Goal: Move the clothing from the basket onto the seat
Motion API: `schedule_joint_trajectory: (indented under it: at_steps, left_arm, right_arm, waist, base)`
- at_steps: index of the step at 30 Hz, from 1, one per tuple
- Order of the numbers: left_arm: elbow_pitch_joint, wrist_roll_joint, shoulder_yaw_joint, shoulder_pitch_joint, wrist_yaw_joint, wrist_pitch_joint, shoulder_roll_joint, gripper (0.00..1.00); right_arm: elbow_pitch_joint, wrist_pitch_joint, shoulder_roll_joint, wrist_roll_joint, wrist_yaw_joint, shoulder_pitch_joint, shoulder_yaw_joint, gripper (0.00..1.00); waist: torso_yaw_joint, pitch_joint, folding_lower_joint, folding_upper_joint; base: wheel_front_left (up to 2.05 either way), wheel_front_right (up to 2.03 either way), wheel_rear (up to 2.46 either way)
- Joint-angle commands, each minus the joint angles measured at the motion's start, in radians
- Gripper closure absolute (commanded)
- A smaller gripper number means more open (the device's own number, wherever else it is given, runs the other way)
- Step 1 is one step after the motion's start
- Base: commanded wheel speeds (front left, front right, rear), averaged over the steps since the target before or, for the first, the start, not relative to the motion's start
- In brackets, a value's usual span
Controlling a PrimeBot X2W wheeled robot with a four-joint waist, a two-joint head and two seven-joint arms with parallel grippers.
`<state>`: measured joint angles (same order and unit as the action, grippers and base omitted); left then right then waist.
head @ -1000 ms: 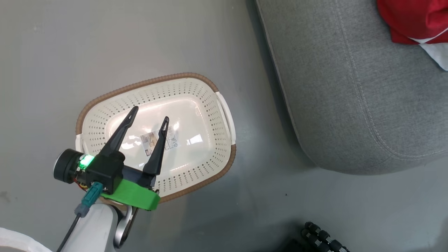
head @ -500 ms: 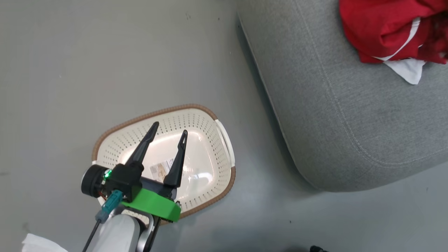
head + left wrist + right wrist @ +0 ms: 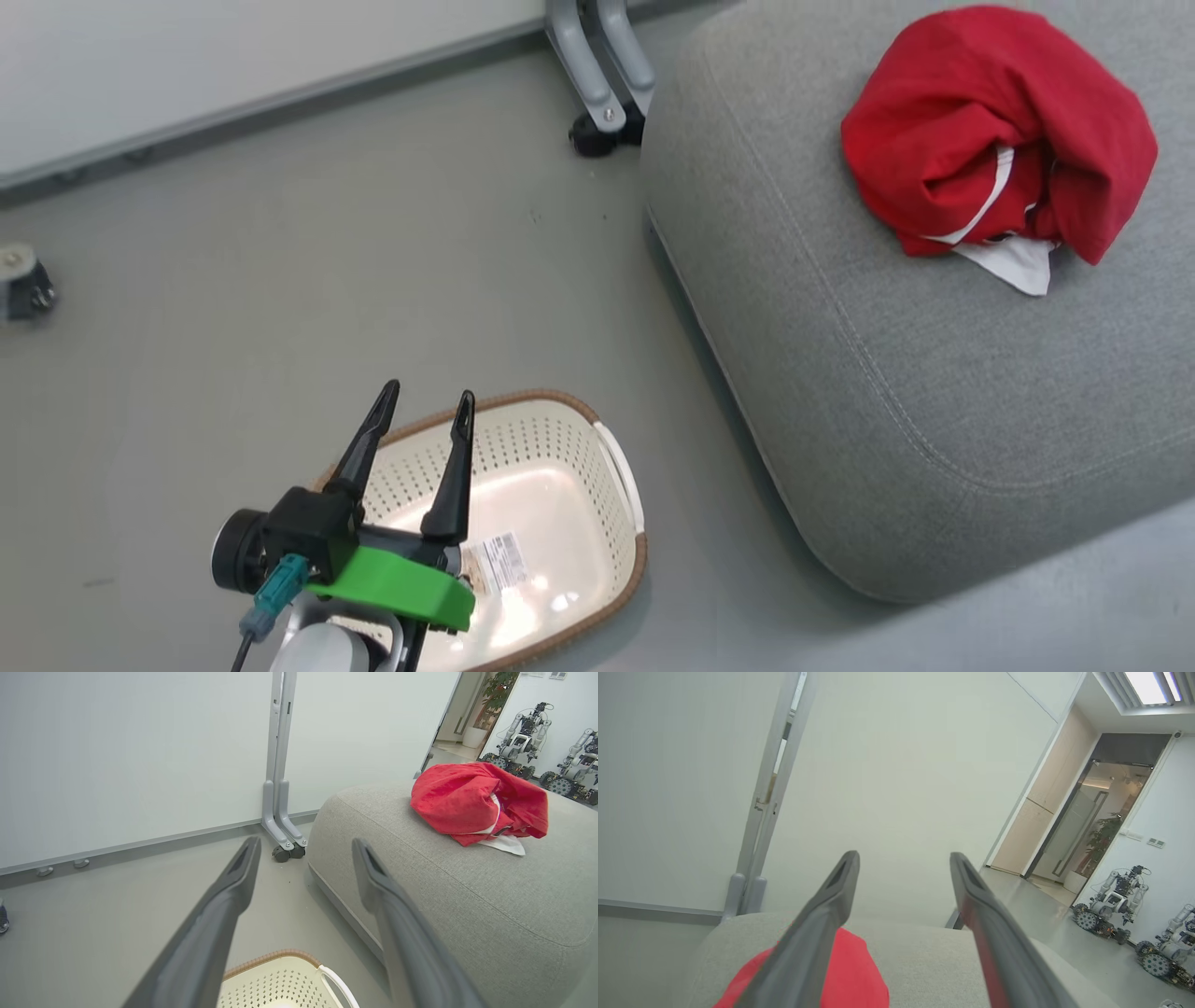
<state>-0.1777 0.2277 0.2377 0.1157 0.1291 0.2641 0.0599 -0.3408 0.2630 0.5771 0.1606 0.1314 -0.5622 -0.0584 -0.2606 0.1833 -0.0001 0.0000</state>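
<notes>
One bunched heap of bright red clothing (image 3: 999, 140) lies on the grey seat (image 3: 887, 392). It is rolled over on itself into a rounded lump, with a thin white stripe curving across its front fold and a white flap of fabric poking out under its near edge; whether it is one garment or two cannot be told. It sits well apart from the left claw (image 3: 428, 392), ahead of it and far off to its right, on the seat's top away from the rounded corner nearest that claw. The left claw has its two dark fingers spread wide, with nothing between them and touching nothing. It hangs over the cream perforated basket (image 3: 569, 439), its fingertips reaching about as far as the brown far rim, and beside its wrist the basket's glossy bottom carries a label sticker (image 3: 501, 558). The basket stands on the grey floor (image 3: 233, 308) near the seat, not touching it. The right claw (image 3: 903, 856) is likewise splayed wide and grips nothing. It is poised above the seat, and red cloth shows low down behind its left-hand finger in the wrist view, though whether that finger brushes the fabric cannot be told. Beyond both claws stands a pale wall panel (image 3: 233, 65) with a grey post (image 3: 597, 65) on a castor, and off to the right claw's right several wheeled robots (image 3: 1111, 900) are parked.
</notes>
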Motion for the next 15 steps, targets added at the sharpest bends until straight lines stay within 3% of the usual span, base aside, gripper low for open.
schedule_joint_trajectory:
  at_steps: [1,7,15]
  left_arm:
    - [0.001,-0.002,-0.007,-0.022,0.003,0.000,-0.002,0.00]
    - [0.010,-0.006,-0.036,-0.056,0.003,0.000,-0.008,0.00]
    - [0.016,0.013,-0.053,-0.086,0.003,0.000,-0.009,0.00]
  right_arm:
    - [0.038,0.003,-0.013,0.008,-0.002,0.033,0.010,0.00]
    - [0.230,0.003,-0.064,0.007,-0.002,0.135,0.055,0.00]
    - [0.398,0.003,-0.191,0.022,-0.001,0.275,0.050,0.00]
  waist:
    - [0.023,-0.090,0.0001,0.0000]
    - [0.059,-0.140,0.0001,0.0000]
    - [0.111,-0.180,0.0001,0.0000]
  base:
    - [0.00,0.00,0.00]
    - [0.00,0.00,0.00]
    - [0.00,0.00,0.00]
